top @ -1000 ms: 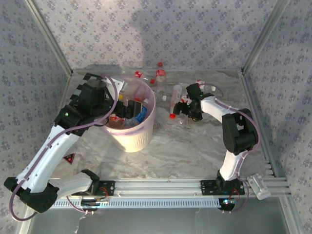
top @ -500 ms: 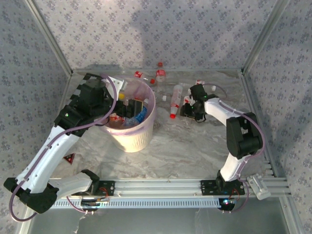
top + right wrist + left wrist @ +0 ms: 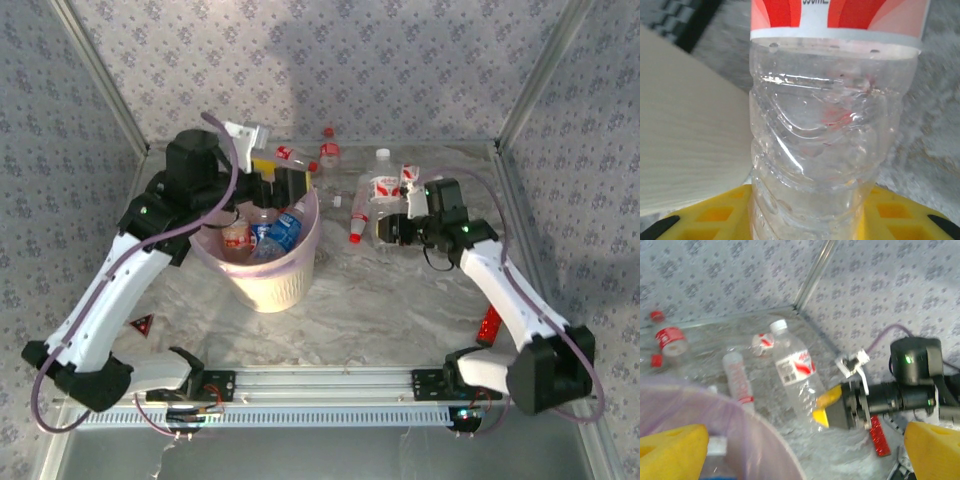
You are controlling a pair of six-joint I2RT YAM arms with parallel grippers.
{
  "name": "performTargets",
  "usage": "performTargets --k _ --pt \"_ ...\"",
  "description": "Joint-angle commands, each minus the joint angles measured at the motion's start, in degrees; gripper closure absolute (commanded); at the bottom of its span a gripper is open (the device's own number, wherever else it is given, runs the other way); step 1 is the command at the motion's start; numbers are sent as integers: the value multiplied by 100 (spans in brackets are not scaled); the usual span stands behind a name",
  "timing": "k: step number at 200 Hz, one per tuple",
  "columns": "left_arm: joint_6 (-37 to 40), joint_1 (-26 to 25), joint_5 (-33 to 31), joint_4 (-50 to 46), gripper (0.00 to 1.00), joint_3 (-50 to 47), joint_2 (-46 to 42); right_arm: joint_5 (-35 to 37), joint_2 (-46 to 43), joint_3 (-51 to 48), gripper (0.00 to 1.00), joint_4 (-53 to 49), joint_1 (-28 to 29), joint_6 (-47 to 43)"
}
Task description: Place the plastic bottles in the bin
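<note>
Inside bin [image 3: 272, 288], three bottles [image 3: 283, 232], right pincer [image 3: 392, 229] clamping one bottle [image 3: 383, 188]

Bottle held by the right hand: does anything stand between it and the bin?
Yes. A red-capped bottle lies between the held bottle and the bin, and the open left hand hangs over the bin's far rim.

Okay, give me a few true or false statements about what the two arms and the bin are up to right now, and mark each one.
1. The right gripper has its jaws shut on a white-capped bottle. True.
2. The left gripper holds a bottle. False: its jaws are open and empty over the bin's rim.
3. The bin is empty. False: it holds several, including a blue-labelled bottle.
4. A red-capped bottle lies on the table beside the bin. True.
</note>
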Motion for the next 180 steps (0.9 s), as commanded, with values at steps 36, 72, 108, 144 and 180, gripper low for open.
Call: performTargets --k 36,72,108,144,180 --pt "-386 -33 753 157 0 1392 1239 -59 -1116 -194 60 642 847 -864" --pt "-433 -268 753 124 0 1819 1813 158 -1429 -151 61 695 1300 -1029" --pt "-536 -431 764 224 4 2118 2232 148 -1462 -128 62 753 1410 -1074" --pt "-495 -538 790 165 29 2135 2368 309 -1512 -66 62 737 1456 -1100" --pt "-469 -551 812 117 44 2229 2419 337 -1469 -46 62 803 1472 -1127"
